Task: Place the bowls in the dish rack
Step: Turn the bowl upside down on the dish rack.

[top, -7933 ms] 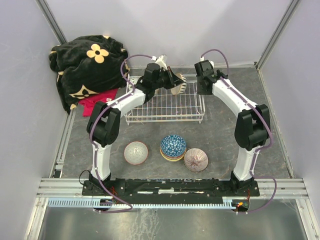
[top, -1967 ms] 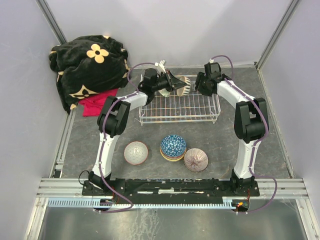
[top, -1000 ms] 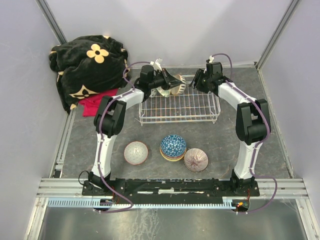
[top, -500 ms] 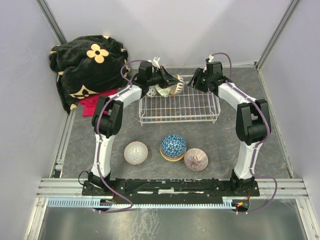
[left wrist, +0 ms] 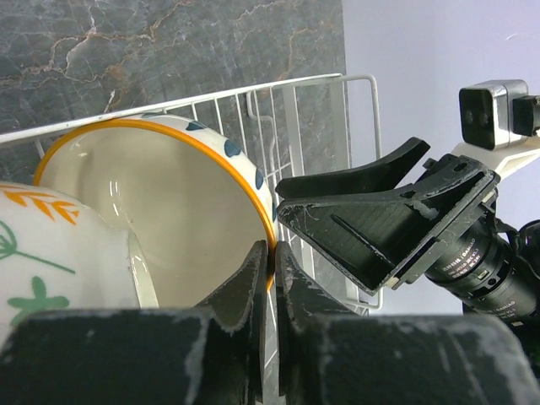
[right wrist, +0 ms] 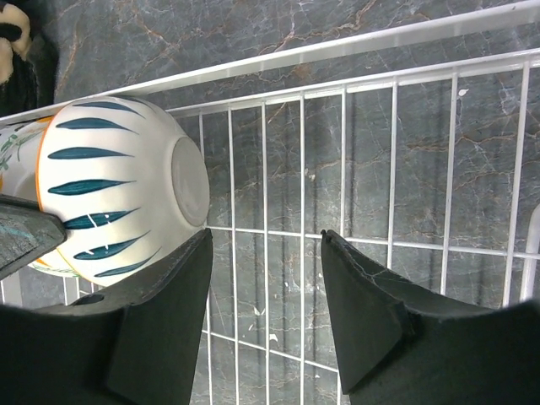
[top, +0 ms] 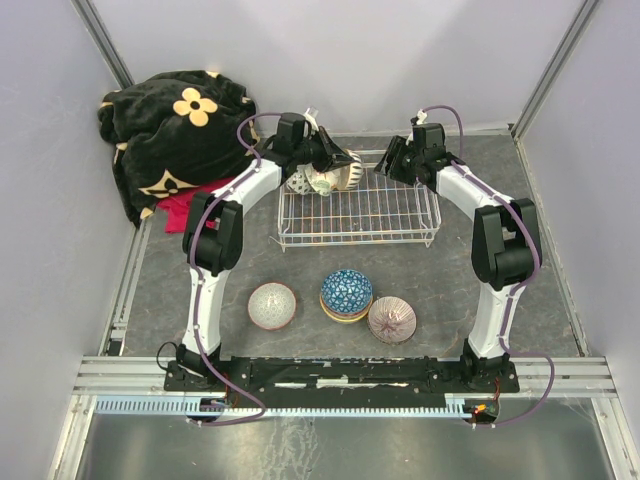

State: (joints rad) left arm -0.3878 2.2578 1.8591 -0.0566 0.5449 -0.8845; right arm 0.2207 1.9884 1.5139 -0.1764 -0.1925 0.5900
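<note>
My left gripper (top: 333, 163) is shut on the orange rim of a white bowl with teal stripes (top: 346, 175), held on its side over the back left of the white wire dish rack (top: 356, 243). The left wrist view shows the jaws (left wrist: 272, 253) pinching that rim, with the bowl's (left wrist: 169, 194) hollow facing the camera. A second bowl with orange and green leaves (left wrist: 46, 253) leans just behind it. My right gripper (top: 392, 160) hangs open over the rack, its left finger beside the striped bowl's (right wrist: 118, 198) base. Nothing is between its fingers (right wrist: 266, 240).
On the table in front of the rack stand a pink bowl (top: 272, 305), a blue bowl stacked on another (top: 346, 292) and a purple-white bowl (top: 392, 319). A black flowered blanket (top: 175, 125) and a red cloth (top: 195, 207) lie at the back left. Walls close in behind.
My left arm has carried the striped bowl leftward toward the rack's back left corner, up against the leaf-patterned bowl. The right gripper has moved a little leftward, turned and opened wider.
</note>
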